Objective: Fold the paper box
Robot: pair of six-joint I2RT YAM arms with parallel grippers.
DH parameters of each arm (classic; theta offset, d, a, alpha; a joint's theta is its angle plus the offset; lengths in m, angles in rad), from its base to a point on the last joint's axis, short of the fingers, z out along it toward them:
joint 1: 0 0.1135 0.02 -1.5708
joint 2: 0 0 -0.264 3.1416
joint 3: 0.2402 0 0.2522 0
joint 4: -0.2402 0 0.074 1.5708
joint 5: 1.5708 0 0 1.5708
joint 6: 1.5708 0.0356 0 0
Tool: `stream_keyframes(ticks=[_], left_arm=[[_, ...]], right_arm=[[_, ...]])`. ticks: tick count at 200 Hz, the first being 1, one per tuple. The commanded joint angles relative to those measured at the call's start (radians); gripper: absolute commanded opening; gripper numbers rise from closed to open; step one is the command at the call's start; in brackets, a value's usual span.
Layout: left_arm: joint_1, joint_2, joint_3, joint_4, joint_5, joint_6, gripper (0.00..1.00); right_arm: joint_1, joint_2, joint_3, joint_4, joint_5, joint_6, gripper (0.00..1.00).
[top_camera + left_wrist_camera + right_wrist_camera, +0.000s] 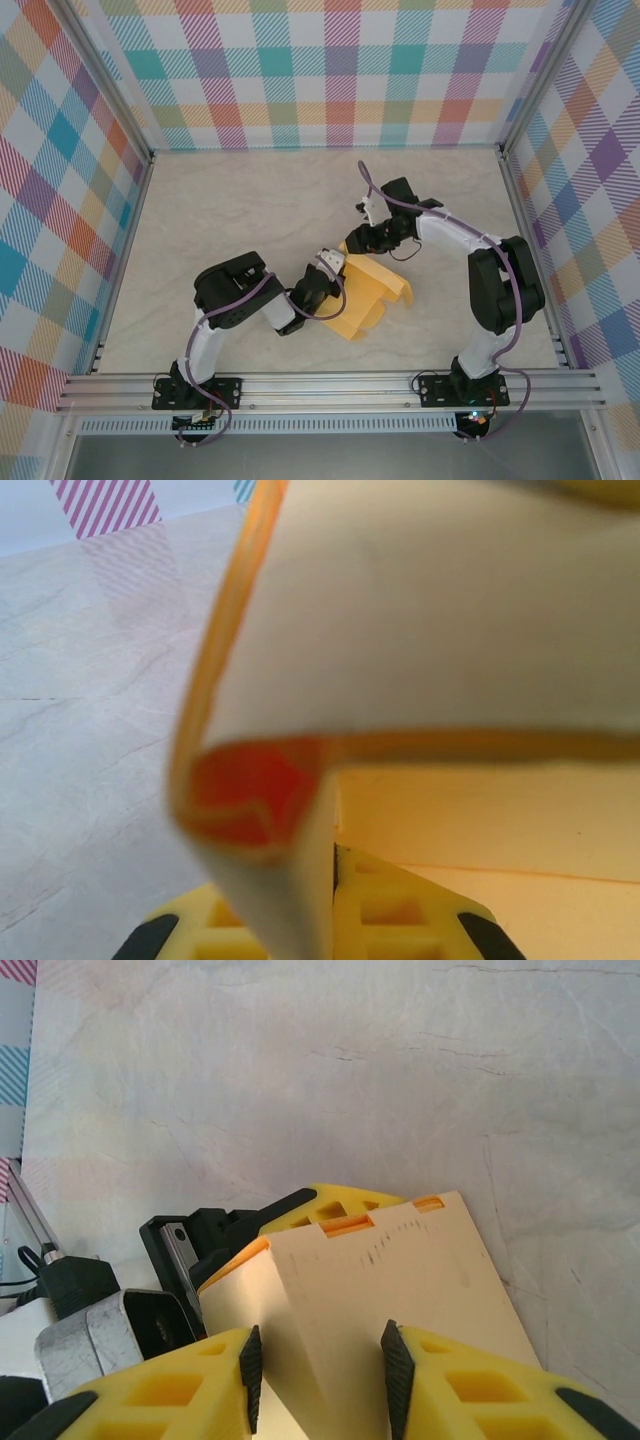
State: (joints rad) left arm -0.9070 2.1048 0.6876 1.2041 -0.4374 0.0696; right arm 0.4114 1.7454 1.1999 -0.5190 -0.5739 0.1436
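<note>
The paper box (368,298) is a yellow-orange card sheet, partly folded, lying mid-table between the two arms. My left gripper (332,268) is at its left far corner, shut on an upright card panel (430,630), which runs down between the fingertips (335,890). My right gripper (362,238) comes in from the right. Its jaws (320,1365) stand open astride a raised fold of the pale card (400,1270), with the pads on either side of it. The left gripper's yellow finger (340,1205) shows behind the card's slotted edge.
The marbled tabletop (250,210) is fenced by checked walls (330,70) on three sides and an aluminium rail (330,390) at the near edge. Both arm bases sit on that rail.
</note>
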Motion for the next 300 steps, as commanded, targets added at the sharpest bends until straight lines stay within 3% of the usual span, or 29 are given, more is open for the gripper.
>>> stream_keyframes(ticks=[1,59,105,138,161,188,221,246,265,282,300], left_arm=[[0.020,-0.036,0.058,-0.077,-0.132,-0.033,0.06],[0.025,-0.052,0.069,-0.107,-0.151,-0.055,0.10],[0.032,-0.086,0.097,-0.195,-0.148,-0.089,0.06],[0.076,-0.156,0.111,-0.401,-0.152,-0.256,0.05],[0.101,-0.216,0.141,-0.543,-0.111,-0.255,0.05],[0.140,-0.264,0.161,-0.667,-0.048,-0.252,0.04],[0.177,-0.298,0.165,-0.760,0.020,-0.284,0.04],[0.196,-0.294,0.195,-0.813,0.090,-0.295,0.04],[0.211,-0.294,0.211,-0.829,0.129,-0.297,0.04],[0.231,-0.306,0.229,-0.865,0.171,-0.295,0.04],[0.257,-0.324,0.242,-0.885,0.233,-0.292,0.04]], right_arm=[[0.030,0.022,0.005,-0.167,-0.189,0.028,0.40],[0.030,0.068,0.054,-0.189,-0.279,0.009,0.38],[0.022,0.031,0.050,-0.168,-0.203,0.041,0.43],[-0.006,-0.026,0.097,-0.103,-0.126,0.094,0.50],[-0.034,-0.071,0.111,-0.031,-0.074,0.138,0.57],[-0.091,-0.125,0.102,0.024,-0.075,0.166,0.62],[-0.193,-0.260,-0.005,0.100,0.054,0.192,0.73],[-0.256,-0.352,-0.091,0.153,0.139,0.135,0.73],[-0.349,-0.410,-0.195,0.232,0.235,0.234,0.70],[-0.409,-0.384,-0.219,0.199,0.274,0.232,0.66],[-0.410,-0.335,-0.234,0.179,0.285,0.151,0.64]])
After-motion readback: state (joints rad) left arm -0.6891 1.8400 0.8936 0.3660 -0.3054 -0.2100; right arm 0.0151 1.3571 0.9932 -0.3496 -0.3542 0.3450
